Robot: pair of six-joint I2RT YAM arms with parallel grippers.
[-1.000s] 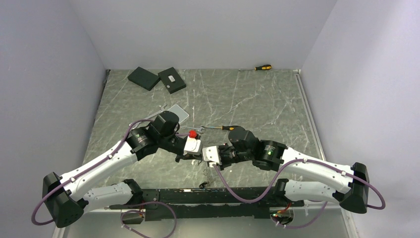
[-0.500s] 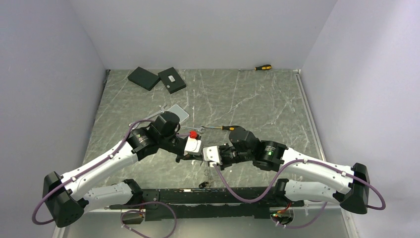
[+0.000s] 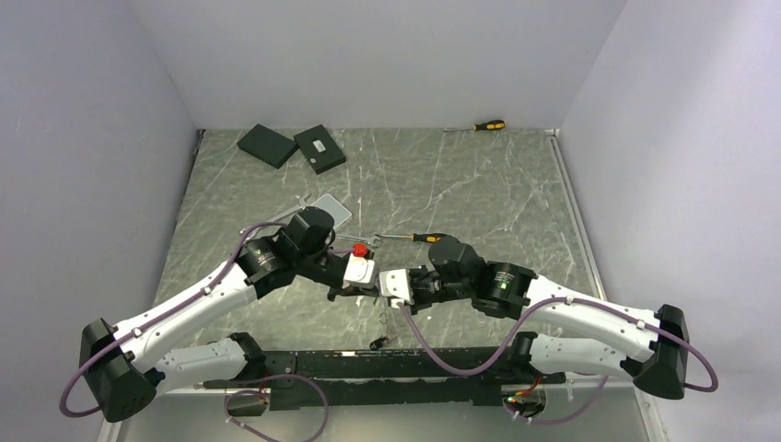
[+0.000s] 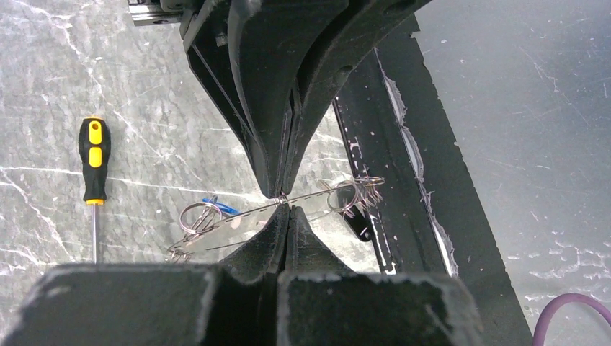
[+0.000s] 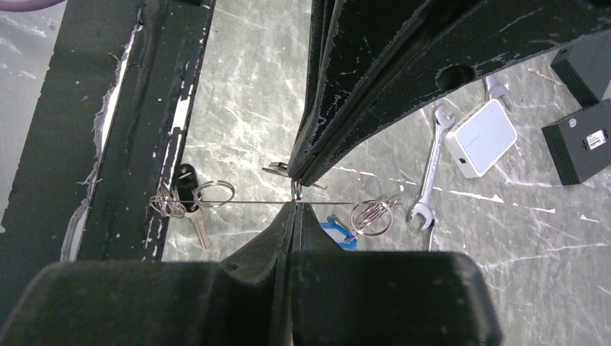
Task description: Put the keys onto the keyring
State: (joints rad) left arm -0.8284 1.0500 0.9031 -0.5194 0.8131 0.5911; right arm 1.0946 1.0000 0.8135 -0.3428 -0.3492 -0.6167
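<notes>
Since the keyring shows only as a thin wire strung edge-on above the tabletop, you look to be mid-threading, with small split rings bunched at either end. A black-headed key and a blue key sit just beneath; hung or lying, can't tell. Left pincer and right pincer are both clamped fully closed on the wire, tips nearly meeting. Next move, likely: one lets go to feed a key on.

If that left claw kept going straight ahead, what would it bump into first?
Most likely the right gripper: it faces the left gripper tip to tip, both pinching the keyring.
</notes>
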